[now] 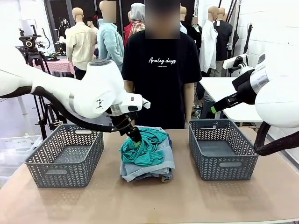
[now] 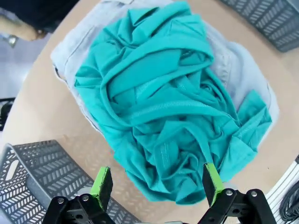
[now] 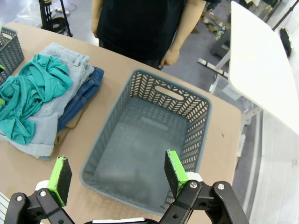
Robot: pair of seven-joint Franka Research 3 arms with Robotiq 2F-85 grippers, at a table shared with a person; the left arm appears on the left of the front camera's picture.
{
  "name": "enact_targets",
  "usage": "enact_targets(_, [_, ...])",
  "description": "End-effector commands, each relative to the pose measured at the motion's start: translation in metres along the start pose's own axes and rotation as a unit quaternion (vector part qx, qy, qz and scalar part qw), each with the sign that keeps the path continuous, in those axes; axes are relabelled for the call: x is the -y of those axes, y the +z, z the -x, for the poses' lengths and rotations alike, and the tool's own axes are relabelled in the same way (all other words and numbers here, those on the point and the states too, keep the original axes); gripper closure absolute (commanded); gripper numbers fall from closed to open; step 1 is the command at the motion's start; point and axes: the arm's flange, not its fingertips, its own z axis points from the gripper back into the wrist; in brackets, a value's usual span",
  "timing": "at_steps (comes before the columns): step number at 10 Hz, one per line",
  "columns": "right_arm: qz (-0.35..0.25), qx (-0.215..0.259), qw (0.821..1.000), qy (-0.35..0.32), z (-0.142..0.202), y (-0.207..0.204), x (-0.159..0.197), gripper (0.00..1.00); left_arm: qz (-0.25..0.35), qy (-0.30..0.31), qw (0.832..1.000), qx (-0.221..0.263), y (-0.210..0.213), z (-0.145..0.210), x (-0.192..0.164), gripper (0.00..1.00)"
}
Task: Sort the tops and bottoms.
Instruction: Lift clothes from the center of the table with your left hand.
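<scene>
Left arm: my left arm [image 1: 93, 91] comes in from the left with the elbow high, and the forearm bends down over the middle of the table.
Left claw: my left claw [image 2: 157, 176] is spread wide and grips nothing. It points down at the edge of the teal shirt [image 2: 163, 107] on the left basket's side. I cannot tell whether the pads [image 2: 102, 185] touch cloth.
Right arm: my right arm [image 1: 275, 98] is raised at the right, well above the table.
Right claw: my right claw [image 3: 117, 176] is spread wide with nothing in it, looking down into the right basket [image 3: 145, 140].
Table: the table [image 1: 149, 200] is bare along my near edge, with a strip of free board on each side of the pile.
Person: a person [image 1: 161, 70] stands at the far edge behind the pile, one hand [image 3: 170, 57] hanging just past the right basket's far end.
White table: a white table [image 3: 261, 60] stands beyond the right edge.
Baskets: the left basket [image 1: 65, 161] sits to the left of my left claw, and the right basket's grey floor shows whole.
Pile: the pile [image 1: 149, 171] lies between the baskets, touching neither.
Teal shirt: crumpled on top of the pile.
Pale shorts: the pale shorts [image 3: 51, 126] lie directly under the shirt.
Dark shorts: the dark shorts [image 3: 84, 93] lie beneath, sticking out toward the right basket.
Tan top: the tan top [image 3: 64, 133] shows as a sliver at the bottom, hard to tell from the board.
</scene>
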Motion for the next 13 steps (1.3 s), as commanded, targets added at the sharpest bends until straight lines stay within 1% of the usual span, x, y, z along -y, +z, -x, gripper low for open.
enact_targets(1, [-0.002, 0.003, 1.0, -0.004, 0.0, -0.001, 0.001, 0.0, 0.0, -0.003, 1.0, -0.013, -0.006, -0.026, 0.009, 0.0])
enact_targets(6, [-0.002, 0.003, 1.0, -0.004, 0.0, -0.001, 0.001, 0.0, 0.016, 0.014, 1.0, -0.02, -0.02, -0.035, 0.007, 0.0])
enact_targets(7, [-0.002, 0.003, 1.0, -0.004, 0.0, -0.001, 0.001, 0.0, 0.031, 0.019, 0.999, -0.029, -0.022, -0.035, 0.006, 0.0])
enact_targets(9, [-0.002, 0.003, 1.0, -0.004, 0.0, -0.001, 0.001, 0.0, 0.044, 0.021, 0.999, -0.019, -0.022, -0.035, 0.005, 0.38])
enact_targets(12, [-0.002, 0.003, 1.0, -0.004, 0.0, -0.001, 0.001, 0.0, 0.055, 0.031, 0.998, -0.024, -0.023, -0.034, 0.01, 0.96])
enact_targets(13, [-0.002, 0.003, 1.0, -0.004, 0.0, -0.001, 0.001, 0.0, 0.055, 0.034, 0.998, -0.025, -0.023, -0.034, 0.01, 1.0])
